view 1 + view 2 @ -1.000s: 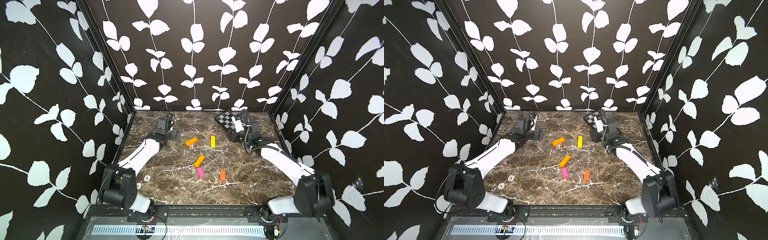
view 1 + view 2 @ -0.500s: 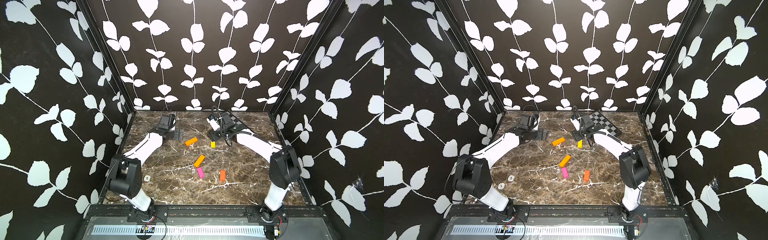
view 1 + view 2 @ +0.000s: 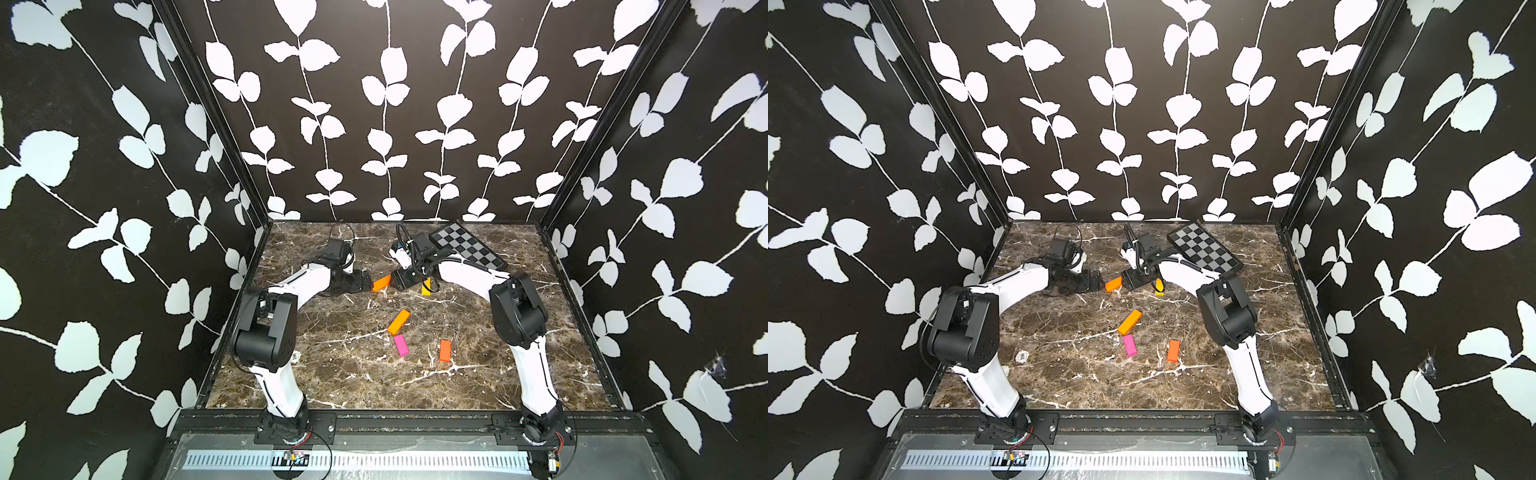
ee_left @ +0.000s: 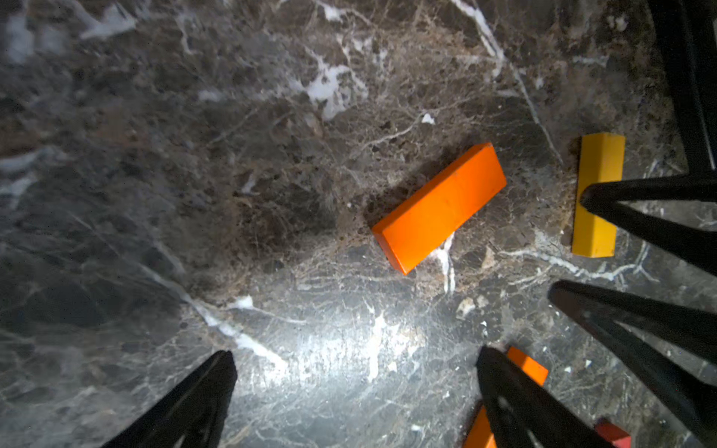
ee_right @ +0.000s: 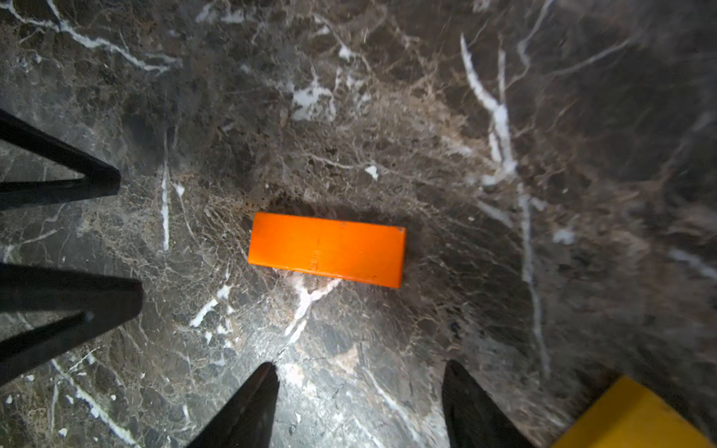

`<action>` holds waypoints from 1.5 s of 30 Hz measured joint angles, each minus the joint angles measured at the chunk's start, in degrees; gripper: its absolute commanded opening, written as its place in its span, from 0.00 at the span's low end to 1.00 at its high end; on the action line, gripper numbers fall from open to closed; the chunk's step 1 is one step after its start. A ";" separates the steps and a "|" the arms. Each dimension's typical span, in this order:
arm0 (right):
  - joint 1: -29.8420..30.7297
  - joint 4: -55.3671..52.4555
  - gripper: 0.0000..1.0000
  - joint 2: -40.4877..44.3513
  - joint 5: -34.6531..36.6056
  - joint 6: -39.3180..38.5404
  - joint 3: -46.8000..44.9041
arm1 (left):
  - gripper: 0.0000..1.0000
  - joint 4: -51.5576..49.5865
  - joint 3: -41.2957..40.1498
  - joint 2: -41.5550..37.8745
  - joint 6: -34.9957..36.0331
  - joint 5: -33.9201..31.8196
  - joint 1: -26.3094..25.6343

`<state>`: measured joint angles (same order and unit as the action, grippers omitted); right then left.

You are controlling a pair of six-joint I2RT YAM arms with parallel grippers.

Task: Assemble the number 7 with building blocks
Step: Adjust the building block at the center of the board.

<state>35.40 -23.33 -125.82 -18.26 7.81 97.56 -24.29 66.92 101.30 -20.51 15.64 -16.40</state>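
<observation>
Orange building block (image 3: 381, 283) lies flat, untouched, between both grippers. Left gripper (image 4: 355, 355) gapes wide, empty; right gripper (image 5: 361, 365) stands narrower, also gripping nothing.

Three black walls (image 3: 390, 124) printed with white leafy vines closed in a brown marble floor (image 3: 374, 386) veined in white, a checkered board (image 3: 467, 245) lay toward one o'clock, and a slotted metal strip (image 3: 374, 460) ran along six o'clock.

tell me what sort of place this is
Probably a robot test booth, not a home: leaf-patterned walls box in a marble-look tabletop, the left arm and right arm are bolted to its front rail, and a checkered board lies at the back.
</observation>
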 measured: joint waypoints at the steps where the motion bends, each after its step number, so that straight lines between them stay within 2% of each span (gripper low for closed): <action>1: 0.00 0.07 0.65 -0.35 -0.31 0.50 0.00 | 0.95 0.22 -0.42 -0.07 -0.46 0.26 0.00; 3: 0.00 0.35 0.64 -0.87 -0.79 1.18 0.00 | 0.89 0.70 -1.31 -0.13 -1.53 1.05 0.00; 8: 0.00 1.16 0.62 -1.42 -0.74 2.71 0.59 | 0.65 2.51 -2.12 -0.04 -4.33 4.09 0.00; 10: 0.00 2.29 0.59 -1.44 -0.35 3.13 0.66 | 0.61 3.89 -2.12 0.31 -5.33 5.42 0.00; 16: -0.04 4.37 0.52 -3.63 0.26 4.61 2.99 | 0.59 6.86 -2.12 2.67 -8.07 7.76 0.00; 25: -0.33 4.61 0.47 -7.17 1.60 6.43 4.87 | 0.52 9.01 -1.70 6.16 -10.45 9.20 0.00; 29: -0.68 5.38 0.43 -7.17 1.25 7.19 4.81 | 0.46 9.49 -1.64 6.54 -11.04 9.22 0.00; 38: -1.90 8.44 0.40 -7.21 -1.22 8.90 4.17 | 0.36 10.73 0.09 8.00 -12.02 9.18 0.00; 45: -2.08 8.55 0.38 -7.67 -2.89 9.60 4.17 | 0.35 11.69 1.33 10.43 -12.39 9.03 0.00</action>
<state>33.32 -14.79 -133.49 -21.15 17.41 101.73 -12.60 68.25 111.72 -32.91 24.67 -16.40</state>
